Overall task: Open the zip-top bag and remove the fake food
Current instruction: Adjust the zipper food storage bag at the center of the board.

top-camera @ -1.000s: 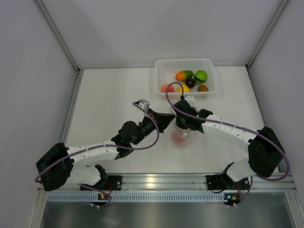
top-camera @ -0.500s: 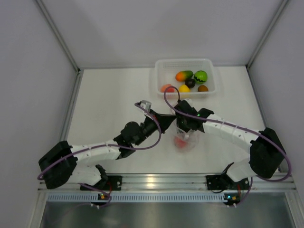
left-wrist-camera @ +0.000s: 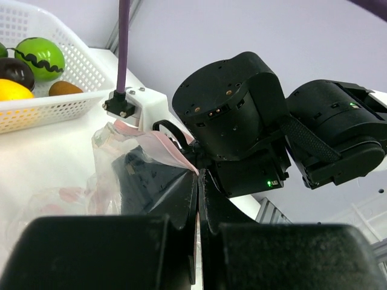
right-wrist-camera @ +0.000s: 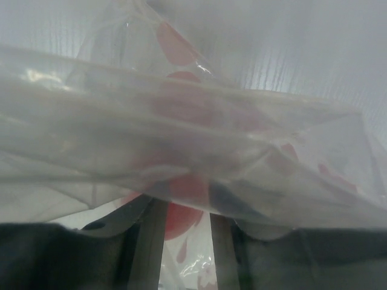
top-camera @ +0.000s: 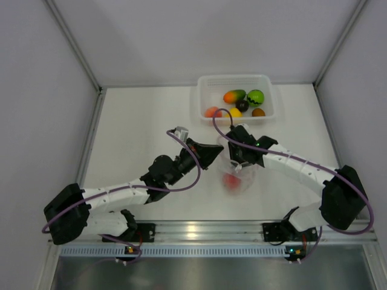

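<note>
The clear zip-top bag [top-camera: 237,175] hangs in mid-table with one pink-red fake food [top-camera: 230,180] inside. My left gripper [top-camera: 216,154] is shut on the bag's edge by the pink zip strip [left-wrist-camera: 162,145], its fingers pressed together [left-wrist-camera: 198,175]. My right gripper [top-camera: 239,159] reaches into the bag mouth from the right. In the right wrist view crinkled plastic [right-wrist-camera: 181,121] drapes over the open right gripper [right-wrist-camera: 181,208]. The red fruit [right-wrist-camera: 181,222] shows between the fingers [right-wrist-camera: 148,241]; contact is unclear.
A white tray [top-camera: 202,99] at the back holds a mango [top-camera: 234,95], a green fruit [top-camera: 255,96], a dark purple one [top-camera: 242,105], a brown one [top-camera: 258,112], a yellow one [top-camera: 234,112] and a peach-orange one [top-camera: 211,112]. Walls close both sides.
The bag and its red fruit have sagged slightly toward the near edge. The right gripper has shifted a little right and deeper into the bag mouth. The left grip holds.
</note>
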You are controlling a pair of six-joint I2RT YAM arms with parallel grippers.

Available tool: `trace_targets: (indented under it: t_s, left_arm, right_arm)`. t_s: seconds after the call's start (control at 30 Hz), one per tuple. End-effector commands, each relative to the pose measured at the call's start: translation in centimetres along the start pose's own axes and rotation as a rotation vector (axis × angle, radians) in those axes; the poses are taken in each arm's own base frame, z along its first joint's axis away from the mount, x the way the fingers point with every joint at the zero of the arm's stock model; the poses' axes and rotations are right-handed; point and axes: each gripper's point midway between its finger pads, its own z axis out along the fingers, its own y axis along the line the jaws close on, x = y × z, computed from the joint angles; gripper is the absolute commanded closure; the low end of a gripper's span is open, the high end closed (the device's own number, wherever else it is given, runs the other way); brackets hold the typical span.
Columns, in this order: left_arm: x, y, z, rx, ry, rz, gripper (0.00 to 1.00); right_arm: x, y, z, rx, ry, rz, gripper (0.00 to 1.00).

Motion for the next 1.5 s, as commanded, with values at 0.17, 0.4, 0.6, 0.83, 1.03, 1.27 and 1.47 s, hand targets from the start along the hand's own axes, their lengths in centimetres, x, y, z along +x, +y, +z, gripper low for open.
trace_targets:
  t_s: [0.17,0.4,0.6,0.83,1.03,1.27,1.47]
  left_arm:
    - [-2.0,-1.8,0.5,0.059,-0.061,-0.028,1.00]
    - [-1.7,-1.9,0.8,0.061,-0.054,-0.023,1.00]
    - [0.1,-1.3,1.0,0.030,-0.027,0.009,1.00]
    - [-0.1,-0.5,0.6,0.000,-0.041,0.048,1.00]
    - [-0.3,0.1,0.3,-0.026,-0.054,0.072,1.00]
    - [-1.7,-1.2,2.0,0.007,-0.075,0.135,1.00]
    - [-3.6,-2.3,4.6,0.213,0.024,0.161,1.00]
  right_arm:
    - [3.6,0.9,-0.8,-0.106,0.125,-0.088,0.66]
    - [5.0,1.6,-2.1,-0.160,0.187,-0.157,0.65]
    - [6.6,5.4,-3.5,-0.386,0.216,-0.173,0.65]
    - [8.2,6.4,-5.1,-0.504,0.269,-0.207,0.66]
    - [9.9,8.1,-6.2,-0.599,0.304,-0.238,0.65]
    - [6.2,8.7,-4.6,-0.502,0.134,-0.103,0.69]
    - [2.6,8.3,-2.1,-0.369,-0.007,0.069,0.72]
